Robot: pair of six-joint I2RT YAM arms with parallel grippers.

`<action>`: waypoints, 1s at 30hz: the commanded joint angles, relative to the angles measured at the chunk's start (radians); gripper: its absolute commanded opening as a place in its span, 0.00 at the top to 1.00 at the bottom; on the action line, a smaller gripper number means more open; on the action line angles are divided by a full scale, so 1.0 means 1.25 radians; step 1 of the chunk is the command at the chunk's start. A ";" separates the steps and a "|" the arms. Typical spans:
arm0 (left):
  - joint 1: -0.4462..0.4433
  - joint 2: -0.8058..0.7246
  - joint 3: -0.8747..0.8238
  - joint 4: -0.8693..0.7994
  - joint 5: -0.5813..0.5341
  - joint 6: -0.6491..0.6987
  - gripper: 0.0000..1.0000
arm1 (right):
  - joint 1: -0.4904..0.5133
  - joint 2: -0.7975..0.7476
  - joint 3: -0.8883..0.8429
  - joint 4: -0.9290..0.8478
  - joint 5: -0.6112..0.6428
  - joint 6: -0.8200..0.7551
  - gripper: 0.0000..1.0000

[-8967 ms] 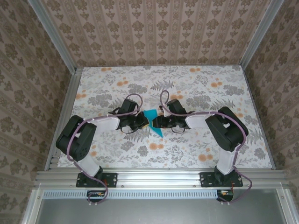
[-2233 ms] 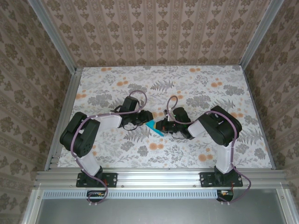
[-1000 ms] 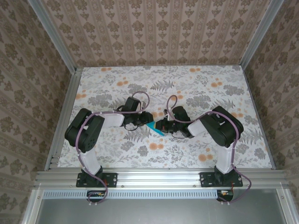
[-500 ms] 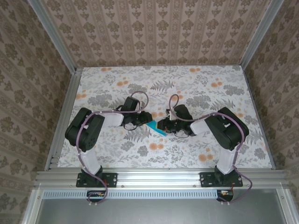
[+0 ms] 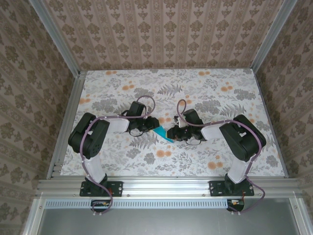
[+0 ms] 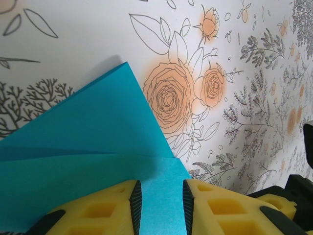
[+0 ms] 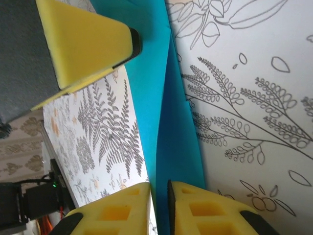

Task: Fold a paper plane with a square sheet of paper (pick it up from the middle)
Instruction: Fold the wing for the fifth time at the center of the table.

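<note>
The square sheet of paper (image 5: 161, 132), bright turquoise, lies folded into a narrow pointed shape on the flowered table between my two arms. My left gripper (image 5: 152, 127) meets it from the left. In the left wrist view its yellow fingers stand apart over the flat folded layers (image 6: 98, 142), with paper showing in the gap of the left gripper (image 6: 162, 188). My right gripper (image 5: 170, 133) meets it from the right. In the right wrist view a raised fold of the paper (image 7: 171, 127) runs into the narrow slot of the right gripper (image 7: 160, 185).
The left gripper's yellow finger (image 7: 88, 39) rests on the paper's far end in the right wrist view. Aluminium rails (image 5: 68, 122) and patterned walls border the table. Bare flowered tabletop (image 5: 161, 88) stretches behind the grippers.
The right arm's elbow has swung to the right while its gripper stays at the paper. The left arm holds still. The paper shows narrower than nine seconds ago.
</note>
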 commanded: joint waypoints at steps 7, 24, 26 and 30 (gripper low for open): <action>0.005 0.021 0.006 -0.022 -0.007 0.002 0.69 | -0.009 -0.002 0.020 -0.080 -0.029 -0.068 0.90; 0.006 0.021 0.010 -0.032 -0.005 0.006 0.69 | -0.017 0.002 0.042 -0.190 -0.052 -0.234 0.82; 0.006 0.022 0.011 -0.033 -0.004 0.007 0.69 | -0.016 0.004 0.042 -0.195 -0.046 -0.235 0.85; 0.007 0.021 0.013 -0.035 -0.005 0.008 0.69 | -0.017 0.012 0.040 -0.203 -0.046 -0.239 0.89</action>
